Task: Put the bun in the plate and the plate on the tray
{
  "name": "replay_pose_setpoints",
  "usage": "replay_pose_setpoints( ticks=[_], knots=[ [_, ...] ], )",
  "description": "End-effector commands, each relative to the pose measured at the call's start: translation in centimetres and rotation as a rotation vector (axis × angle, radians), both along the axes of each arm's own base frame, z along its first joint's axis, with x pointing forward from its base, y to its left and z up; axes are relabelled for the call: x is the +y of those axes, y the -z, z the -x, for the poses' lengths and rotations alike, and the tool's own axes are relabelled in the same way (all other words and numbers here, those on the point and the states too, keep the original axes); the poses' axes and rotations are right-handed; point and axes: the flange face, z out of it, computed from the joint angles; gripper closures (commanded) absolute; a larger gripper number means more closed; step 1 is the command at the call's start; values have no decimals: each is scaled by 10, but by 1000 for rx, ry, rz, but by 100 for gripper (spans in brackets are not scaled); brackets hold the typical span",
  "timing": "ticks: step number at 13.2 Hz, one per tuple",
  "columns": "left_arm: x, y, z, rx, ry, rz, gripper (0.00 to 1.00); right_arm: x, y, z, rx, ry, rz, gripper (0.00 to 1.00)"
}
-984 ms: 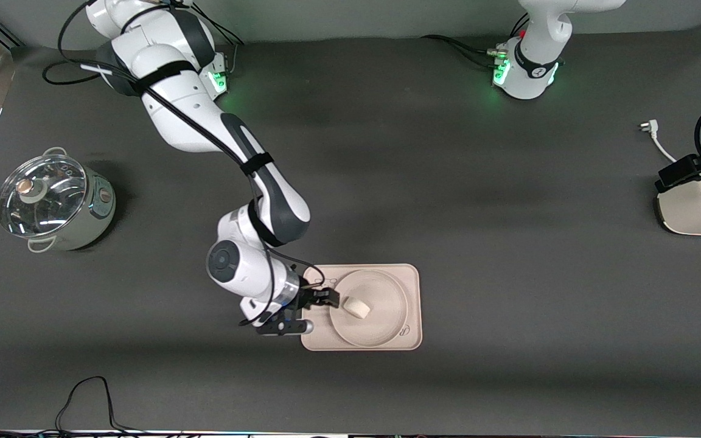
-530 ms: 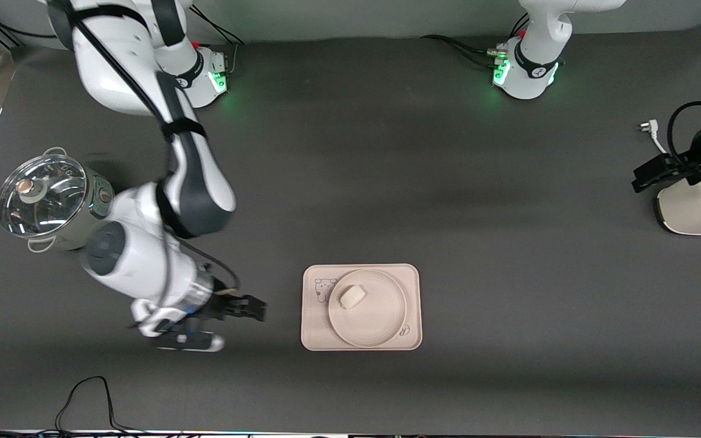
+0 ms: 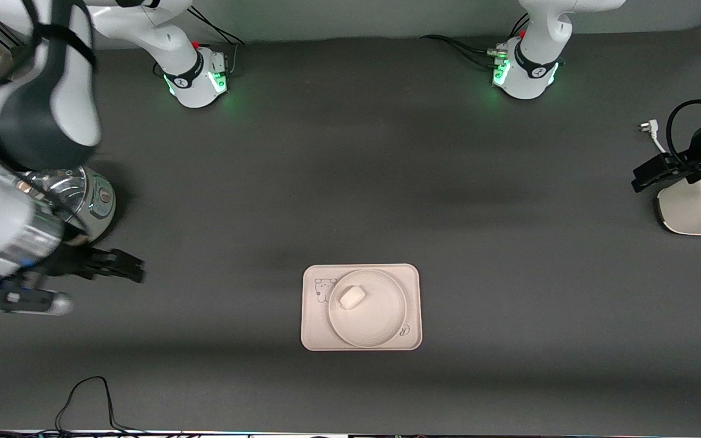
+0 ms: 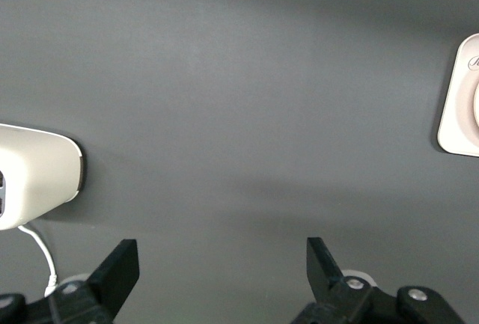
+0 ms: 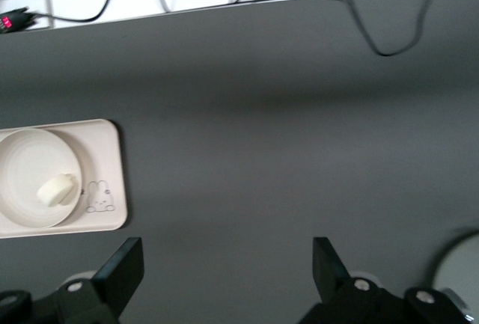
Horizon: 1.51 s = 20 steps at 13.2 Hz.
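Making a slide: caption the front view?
Bun in plate on tray; both grippers clear.

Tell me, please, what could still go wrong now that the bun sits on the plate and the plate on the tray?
The bun lies off-centre on the plate, toward the rim, so a knock to the tray might roll it out. The open right gripper is up beside the lidded pot, with its arm over the lid; a careless move could bump it. The open left gripper hangs by a white appliance and its cord, which could snag.
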Motion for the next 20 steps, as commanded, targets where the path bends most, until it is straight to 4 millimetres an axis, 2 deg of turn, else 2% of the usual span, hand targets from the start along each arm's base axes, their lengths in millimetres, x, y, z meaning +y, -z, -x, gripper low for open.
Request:
replay_pose_setpoints(
  ticks=[1,3,4,6,9,10,11,14,17,20],
  knots=[
    [0,-6,11,5,-12,6,0,-57,13,27,-7,-5,-37,0],
    [0,-5,11,9,-7,5,0,-75,6,46,-7,-37,-22,0],
    [2,-6,11,8,-7,5,0,-65,6,53,6,-70,23,0],
    [3,-8,11,5,-4,5,0,-65,0,65,13,-90,30,0],
    [4,-9,12,3,-6,5,0,-73,-7,93,24,-102,10,0],
    [4,-9,12,3,-4,5,0,-74,-5,101,32,-110,26,0],
    [4,-9,12,3,-4,4,0,-67,0,107,42,-130,62,0],
    [11,-10,13,3,-16,2,0,-64,-1,113,31,-135,70,0],
    [12,-9,12,2,-18,2,0,-58,0,109,36,-140,65,0],
    [12,-9,12,2,-19,2,0,-61,3,108,43,-136,66,0]
  ],
)
